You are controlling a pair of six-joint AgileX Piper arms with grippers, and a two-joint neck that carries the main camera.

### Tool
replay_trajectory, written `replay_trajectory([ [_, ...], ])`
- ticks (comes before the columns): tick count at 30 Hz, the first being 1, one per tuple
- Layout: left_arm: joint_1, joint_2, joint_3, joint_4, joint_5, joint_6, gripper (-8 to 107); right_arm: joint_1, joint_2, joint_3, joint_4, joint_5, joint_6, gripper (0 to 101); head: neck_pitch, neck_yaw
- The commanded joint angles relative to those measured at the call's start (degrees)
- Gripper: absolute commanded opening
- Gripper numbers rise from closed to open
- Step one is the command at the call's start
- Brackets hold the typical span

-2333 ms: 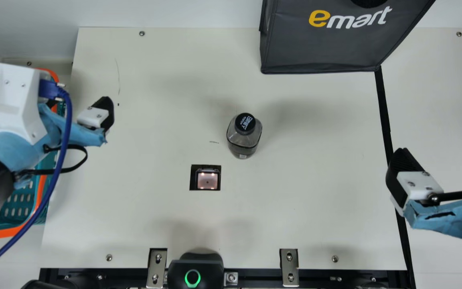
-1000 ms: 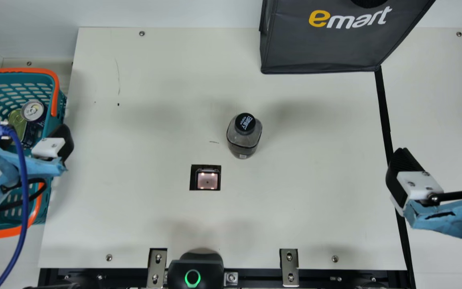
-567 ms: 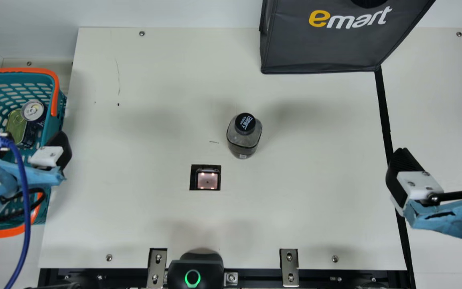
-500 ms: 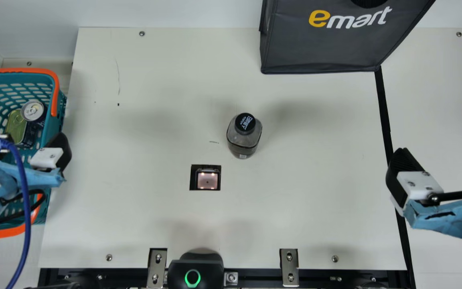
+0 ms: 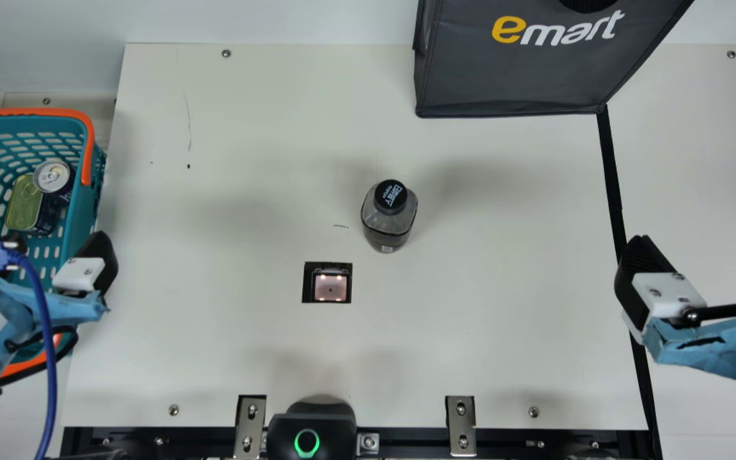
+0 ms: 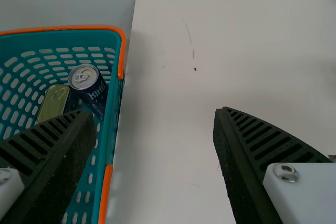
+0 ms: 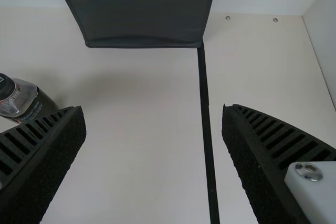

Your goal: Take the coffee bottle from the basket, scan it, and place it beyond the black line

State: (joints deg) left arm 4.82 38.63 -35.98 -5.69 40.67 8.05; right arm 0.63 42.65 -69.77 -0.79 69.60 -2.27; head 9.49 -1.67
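The coffee bottle (image 5: 388, 223) stands upright mid-table, up and right of the square scanner window (image 5: 330, 287). In the right wrist view the bottle (image 7: 22, 100) is partly behind a finger. My left gripper (image 5: 59, 248) is open over the basket's right side (image 5: 85, 144); in its wrist view the gripper (image 6: 154, 116) has nothing between its fingers, with the basket rim (image 6: 122, 56) beside them. Open and empty, my right gripper (image 5: 700, 245) is above the black line (image 5: 612, 182). The right wrist view shows that gripper (image 7: 154, 109) with the line (image 7: 205, 93) between its fingers.
A dark can (image 5: 52, 176) and a flat gold-topped tin (image 5: 23, 203) lie in the basket. A dark grey bag (image 5: 508, 76) stands at the table's far edge. A black device with a green ring (image 5: 312, 428) sits at the near edge.
My left arm has drawn back leftward off the table to the basket, then shifted nearer the front edge, uncovering the can and tin. The right arm and the bottle have kept still.
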Motion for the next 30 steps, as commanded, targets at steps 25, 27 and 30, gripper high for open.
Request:
replay_trajectory([
  [25,-0.74,-3.85,0.89,0.11,3.49,-0.61,90,0.00,0.00,0.00,0.00,0.00,0.00,91,-1.57,0.09],
  [27,-0.81,-3.88,0.80,0.13,3.44,-0.52,90,0.00,0.00,0.00,0.00,0.00,0.00,91,-1.57,0.09],
  [30,-0.81,-3.88,0.80,0.13,3.43,-0.55,90,0.00,0.00,0.00,0.00,0.00,0.00,91,-1.57,0.09],
])
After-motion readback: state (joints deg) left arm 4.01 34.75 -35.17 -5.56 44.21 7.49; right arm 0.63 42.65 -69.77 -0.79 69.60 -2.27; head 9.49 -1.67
